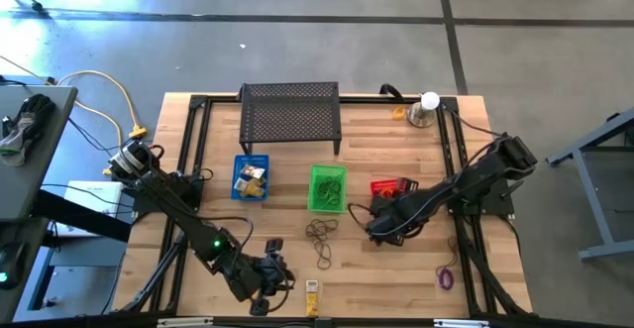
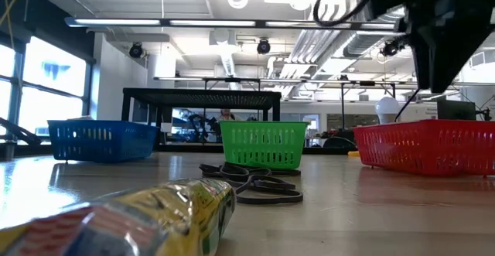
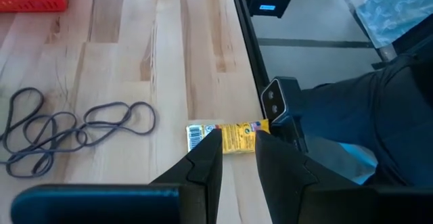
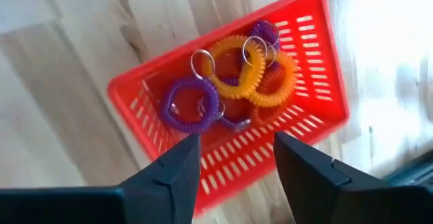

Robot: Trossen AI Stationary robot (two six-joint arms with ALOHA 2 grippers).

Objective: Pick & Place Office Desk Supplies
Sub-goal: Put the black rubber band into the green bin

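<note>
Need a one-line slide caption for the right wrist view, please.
Right gripper open above the red basket, which holds purple and orange coil loops with key rings.

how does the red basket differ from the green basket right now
The red basket holds coiled purple and orange loops with metal rings; the green basket holds thin dark loops. The right gripper hangs open above the red basket; no gripper is over the green basket. The red basket sits nearer the right arm, the green basket mid-table. Both are slotted plastic baskets standing upright on the wooden table.
</note>
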